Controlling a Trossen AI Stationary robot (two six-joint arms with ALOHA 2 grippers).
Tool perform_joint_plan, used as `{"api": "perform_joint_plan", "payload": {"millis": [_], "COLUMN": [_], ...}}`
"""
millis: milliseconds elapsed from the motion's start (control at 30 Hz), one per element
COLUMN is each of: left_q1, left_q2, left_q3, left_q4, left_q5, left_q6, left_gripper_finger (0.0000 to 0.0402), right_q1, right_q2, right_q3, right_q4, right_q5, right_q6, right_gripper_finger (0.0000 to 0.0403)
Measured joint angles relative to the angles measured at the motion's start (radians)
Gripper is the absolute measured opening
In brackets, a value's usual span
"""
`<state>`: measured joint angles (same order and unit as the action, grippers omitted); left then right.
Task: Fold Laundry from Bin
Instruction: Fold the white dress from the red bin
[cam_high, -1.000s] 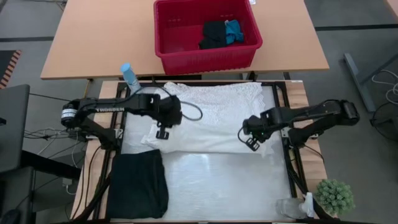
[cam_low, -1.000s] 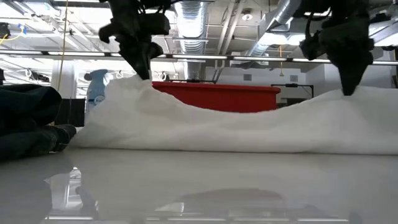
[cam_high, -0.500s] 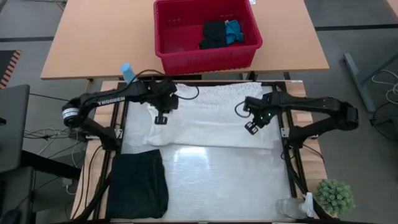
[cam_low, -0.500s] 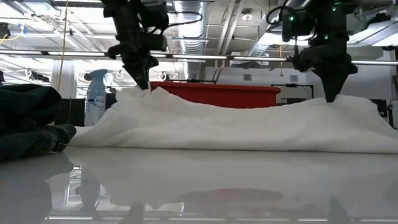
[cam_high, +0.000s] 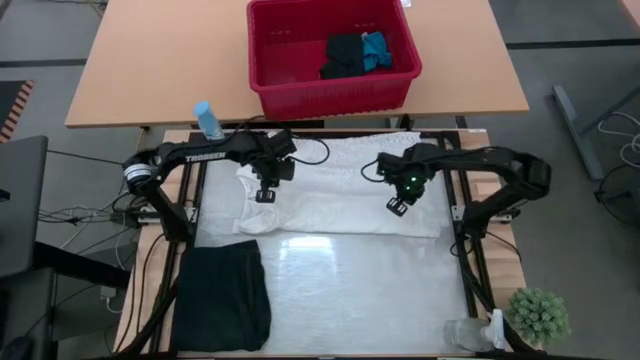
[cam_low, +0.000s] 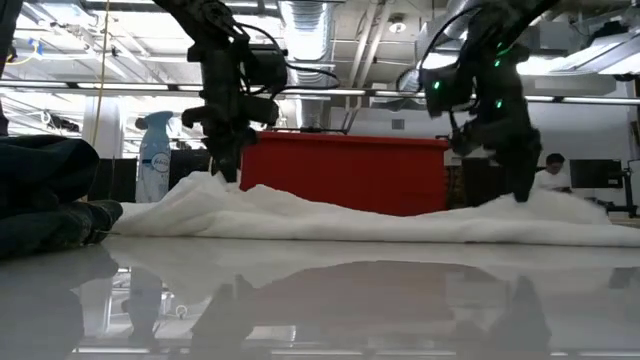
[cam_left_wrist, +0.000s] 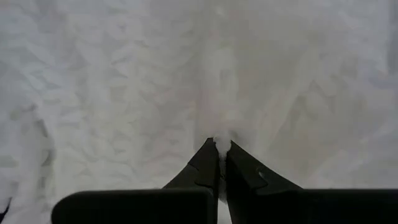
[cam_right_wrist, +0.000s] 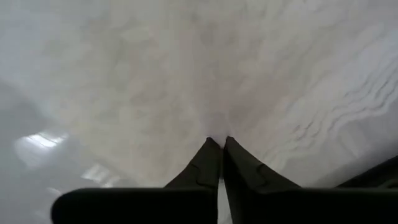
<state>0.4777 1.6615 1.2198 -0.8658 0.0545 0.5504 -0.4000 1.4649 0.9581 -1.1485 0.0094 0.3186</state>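
Both grippers are laying the white garment's (cam_high: 330, 190) near edge down toward the bin (cam_high: 330, 95). Low view: left gripper (cam_low: 226, 172) and right gripper (cam_low: 520, 192) are lowering onto cloth. Wrist views: left fingers (cam_left_wrist: 205, 167) are pinching a white fold; right fingers (cam_right_wrist: 208, 163) are sitting nearly closed on the cloth.

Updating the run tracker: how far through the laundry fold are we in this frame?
Done: one black garment lies folded at the table's near-left corner. In hand: the white garment is mid-fold, the left gripper pinching its edge and the right gripper starting to let go, doubled toward the bin. Left: finishing this fold, then the black item and blue item in the bin.
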Motion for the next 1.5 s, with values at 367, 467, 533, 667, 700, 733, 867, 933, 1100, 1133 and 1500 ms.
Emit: {"api": "perform_joint_plan", "payload": {"millis": [367,467,533,667,700,733,867,933,1100,1133,1500], "left_q1": [-0.001,-0.009,-0.012,-0.012,-0.012,-0.012,0.007,0.025,-0.039,-0.083,-0.61], "left_q2": [0.007,0.008,0.008,0.008,0.008,0.008,-0.002,-0.035,-0.232,-0.279,-0.554], "left_q3": [0.001,0.03,0.069,0.16,0.183,0.209,0.337,0.395,0.319,0.275,-0.228], "left_q4": [-0.074,-0.161,-0.208,-0.239,-0.24,-0.249,-0.349,-0.391,-0.329,-0.31,-0.156], "left_q5": [-0.097,-0.094,-0.09,-0.121,-0.175,-0.236,-0.271,-0.135,0.008,-0.043,-0.364], "left_q6": [0.045,0.079,0.098,0.087,0.051,0.013,-0.089,-0.191,-0.437,-0.465,-0.927], "left_gripper_finger": [0.0014,0.0044,0.0071,0.013,0.0144,0.0156,0.0183,0.0183,0.0162,0.0155,0.0133], "right_q1": [0.005,0.005,0.004,-0.012,-0.016,-0.018,-0.024,-0.028,-0.028,-0.028,-0.027], "right_q2": [0.075,0.029,-0.002,-0.054,-0.062,-0.07,-0.104,-0.124,-0.175,-0.181,-0.202], "right_q3": [0.0,0.0,0.0,0.0,0.0,0.0,0.0,0.0,0.0,0.0,0.0], "right_q4": [0.086,0.095,0.098,0.115,0.12,0.121,0.121,0.121,0.126,0.13,0.186], "right_q5": [0.041,0.041,0.041,0.046,0.05,0.059,0.103,0.103,0.103,0.104,0.102], "right_q6": [-0.147,-0.148,-0.158,-0.143,-0.138,-0.136,-0.137,-0.14,-0.136,-0.136,-0.133], "right_gripper_finger": [0.0059,0.0066,0.0076,0.0111,0.0121,0.013,0.016,0.0169,0.0175,0.0175,0.0175]}}
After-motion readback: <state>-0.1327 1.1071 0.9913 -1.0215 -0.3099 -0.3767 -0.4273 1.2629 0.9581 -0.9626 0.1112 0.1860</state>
